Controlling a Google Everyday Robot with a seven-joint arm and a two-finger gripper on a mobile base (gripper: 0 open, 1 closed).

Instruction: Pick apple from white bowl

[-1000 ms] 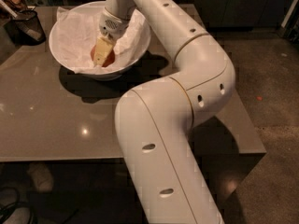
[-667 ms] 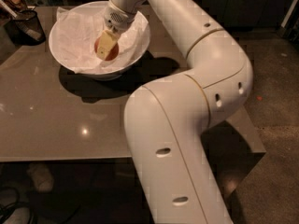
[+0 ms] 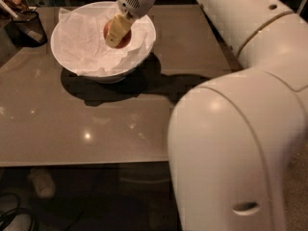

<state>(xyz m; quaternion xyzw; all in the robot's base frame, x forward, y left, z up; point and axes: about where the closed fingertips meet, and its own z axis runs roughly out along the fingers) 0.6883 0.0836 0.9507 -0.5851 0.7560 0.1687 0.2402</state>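
Robot's claw (image 3: 117, 31) pinches the apple (image 3: 127, 41) inside the white bowl (image 3: 62, 61), just over the crumpled paper (image 3: 84, 42). This bowl stands on the table (image 3: 96, 124), near a dark mesh cup (image 3: 29, 28) at the left.

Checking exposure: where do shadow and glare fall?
Camera view: the wide white paper-lined bowl throws a dark shadow toward image bottom on the glossy grey table, which carries small glare spots; the pincer sits at the small red apple inside the bowl.
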